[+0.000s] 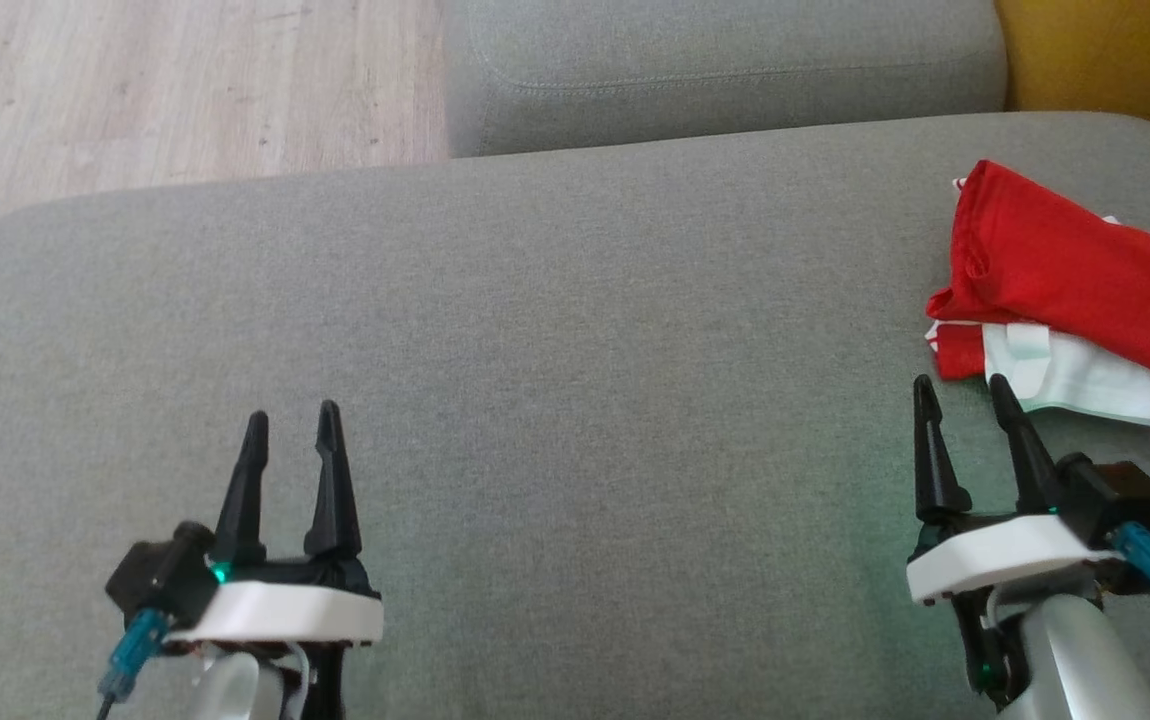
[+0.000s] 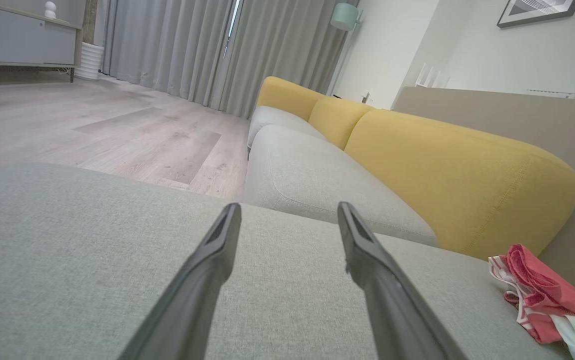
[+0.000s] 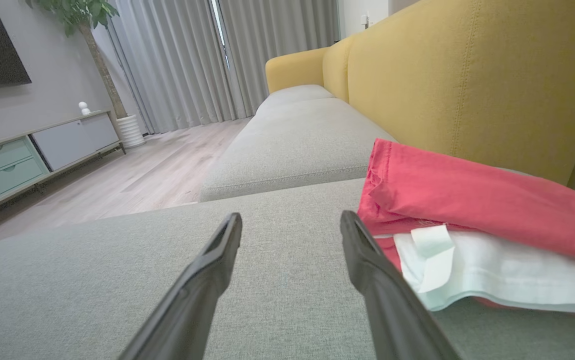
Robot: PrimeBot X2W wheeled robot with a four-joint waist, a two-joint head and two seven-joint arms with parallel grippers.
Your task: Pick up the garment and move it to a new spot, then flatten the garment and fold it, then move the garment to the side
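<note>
Left hand (image 1: 293, 412): lower left of the head view, fingers parted with a clear gap between them, nothing held. Right hand (image 1: 961, 382): lower right of the head view, fingers likewise spread and empty. Both hands point toward the top of the frame over the grey seat cushion (image 1: 575, 300), which spans the width of the head view. In the right wrist view, the right-side finger (image 3: 382, 280) of the right hand overlaps the near edge of the garment; whether they touch cannot be determined. The folded garment (image 1: 1065, 260) lies on the seat cushion at the right edge of the head view, above the right hand and well apart from the left hand. Its upper layer is red, and a white layer with pale green trim shows beneath it at the lower edge. A small white label (image 3: 430, 240) projects from the white layer. The yellow backrest (image 3: 467, 75) rises just behind the garment. A second grey cushion (image 1: 725, 70) adjoins the seat cushion at top centre of the head view. Wood floor (image 1: 185, 90) occupies the upper left. Grey curtains (image 2: 217, 50) hang at the far end of the room.
</note>
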